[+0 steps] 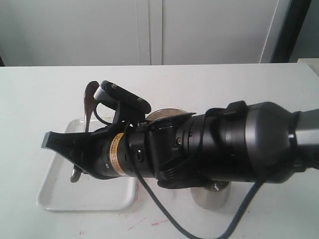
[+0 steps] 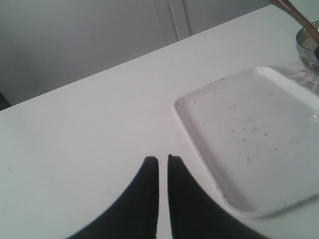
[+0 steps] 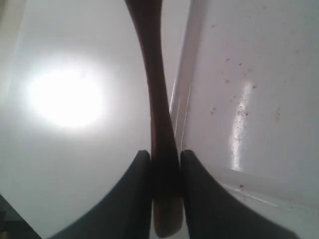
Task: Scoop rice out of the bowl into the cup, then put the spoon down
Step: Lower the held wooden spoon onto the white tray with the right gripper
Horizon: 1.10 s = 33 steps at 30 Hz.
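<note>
My right arm reaches across the table, and my right gripper point(image 1: 70, 149) point(image 3: 166, 154) is shut on the handle of the dark wooden spoon point(image 1: 89, 99) point(image 3: 152, 74). It holds the spoon in the air over the left edge of the white tray point(image 1: 84, 194) point(image 3: 249, 99), with the oval end up. Behind the arm, only a sliver of the metal bowl point(image 1: 167, 113) shows, and the rice is hidden. Below the arm, the steel cup point(image 1: 212, 195) is partly covered. My left gripper point(image 2: 163, 158) is slightly open with nothing in it, over bare table beside the tray point(image 2: 259, 134).
The tray is flat and speckled with small crumbs. In the left wrist view, a shiny metal vessel point(image 2: 306, 42) stands past the tray's far corner, with a brown stick point(image 2: 296, 17) across it. A wall with white doors runs behind the table's far edge.
</note>
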Each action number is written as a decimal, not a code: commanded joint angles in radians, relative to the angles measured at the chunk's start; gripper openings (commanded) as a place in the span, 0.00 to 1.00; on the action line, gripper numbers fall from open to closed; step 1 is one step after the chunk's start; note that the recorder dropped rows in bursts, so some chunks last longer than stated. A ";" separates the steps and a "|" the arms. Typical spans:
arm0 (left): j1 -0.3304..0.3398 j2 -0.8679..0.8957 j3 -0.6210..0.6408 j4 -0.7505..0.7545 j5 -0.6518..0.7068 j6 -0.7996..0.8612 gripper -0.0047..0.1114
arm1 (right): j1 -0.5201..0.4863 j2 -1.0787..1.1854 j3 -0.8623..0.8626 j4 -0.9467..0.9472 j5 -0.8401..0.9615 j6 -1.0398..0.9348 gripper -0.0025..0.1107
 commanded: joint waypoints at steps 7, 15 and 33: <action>-0.003 -0.001 -0.003 -0.005 -0.004 0.002 0.16 | -0.005 0.065 -0.030 -0.012 0.030 -0.028 0.02; -0.003 -0.001 -0.003 -0.005 -0.004 0.002 0.16 | -0.005 0.097 -0.036 -0.012 0.050 -0.076 0.02; -0.003 -0.001 -0.003 -0.005 -0.004 0.002 0.16 | -0.005 0.180 -0.083 -0.016 0.038 -0.101 0.02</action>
